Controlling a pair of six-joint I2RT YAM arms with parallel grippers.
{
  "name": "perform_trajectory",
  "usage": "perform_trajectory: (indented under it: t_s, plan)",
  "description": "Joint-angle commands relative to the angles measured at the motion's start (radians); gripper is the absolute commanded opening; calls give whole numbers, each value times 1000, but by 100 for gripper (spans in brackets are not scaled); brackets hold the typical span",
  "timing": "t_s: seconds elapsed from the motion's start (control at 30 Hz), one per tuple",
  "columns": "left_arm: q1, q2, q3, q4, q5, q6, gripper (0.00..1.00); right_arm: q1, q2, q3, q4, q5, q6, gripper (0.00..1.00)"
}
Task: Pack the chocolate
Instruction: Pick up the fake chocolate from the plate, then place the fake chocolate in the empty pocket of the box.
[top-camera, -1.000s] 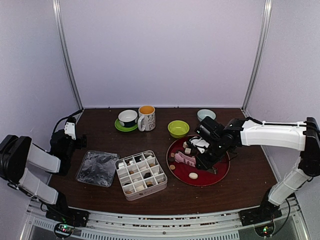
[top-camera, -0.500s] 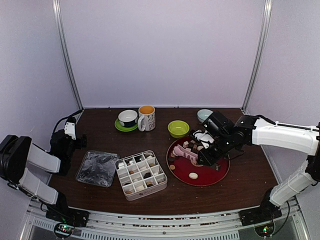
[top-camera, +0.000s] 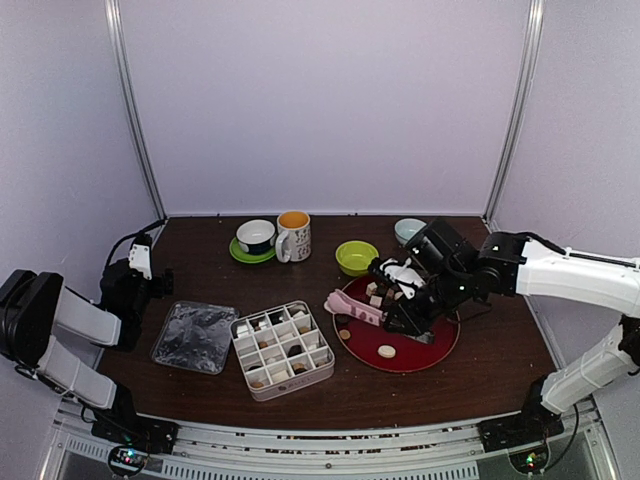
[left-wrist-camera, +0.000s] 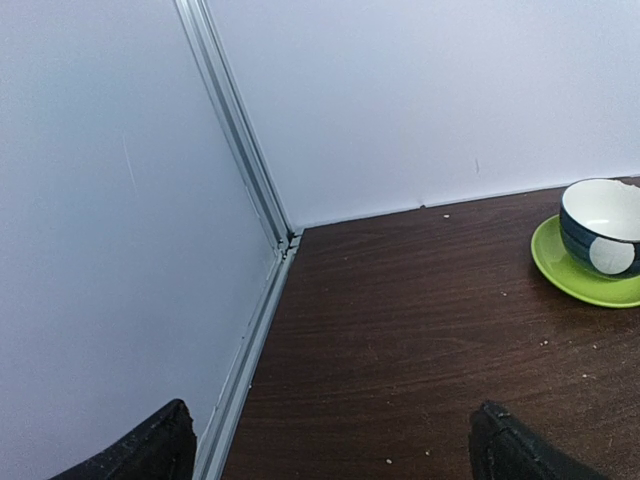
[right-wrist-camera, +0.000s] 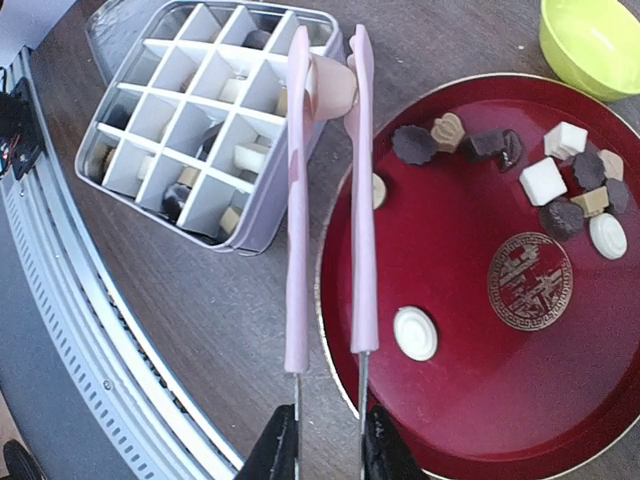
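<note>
My right gripper (right-wrist-camera: 330, 452) is shut on the handles of the pink tongs (right-wrist-camera: 358, 200). The tong tips pinch a pale round chocolate (right-wrist-camera: 335, 88) over the left edge of the red plate. Several box cells hold chocolate pieces (right-wrist-camera: 250, 157). More dark, tan and white chocolates (right-wrist-camera: 545, 180) lie on the red plate (right-wrist-camera: 470, 400), with a white round one (right-wrist-camera: 415, 333) near the tongs. From the top view the tongs (top-camera: 352, 307) reach left from the right gripper (top-camera: 395, 318) toward the box (top-camera: 282, 348). My left gripper (left-wrist-camera: 330, 460) stands open over bare table.
A clear plastic lid (top-camera: 194, 336) lies left of the box. Along the back stand a bowl on a green saucer (top-camera: 256, 238), a mug (top-camera: 293, 236), a green bowl (top-camera: 357, 257) and a pale blue bowl (top-camera: 408, 229). The left arm (top-camera: 60, 330) rests by the left wall.
The right arm has raised the tongs from the red plate, with a pale piece pinched in their tips. The left arm has not moved.
</note>
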Motion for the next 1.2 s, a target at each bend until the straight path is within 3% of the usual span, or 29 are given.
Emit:
perform_trajectory:
  t_s: [0.0, 0.63, 1.17]
  plan:
    - [9, 6, 17, 59, -2, -12, 98, 51, -13, 43, 65, -45, -15, 22]
    - [10, 6, 17, 58, -2, -12, 98, 247, 268, 225, 221, -91, 32, 21]
    - [9, 7, 18, 58, -2, -12, 98, 276, 418, 320, 225, 49, 51, 22]
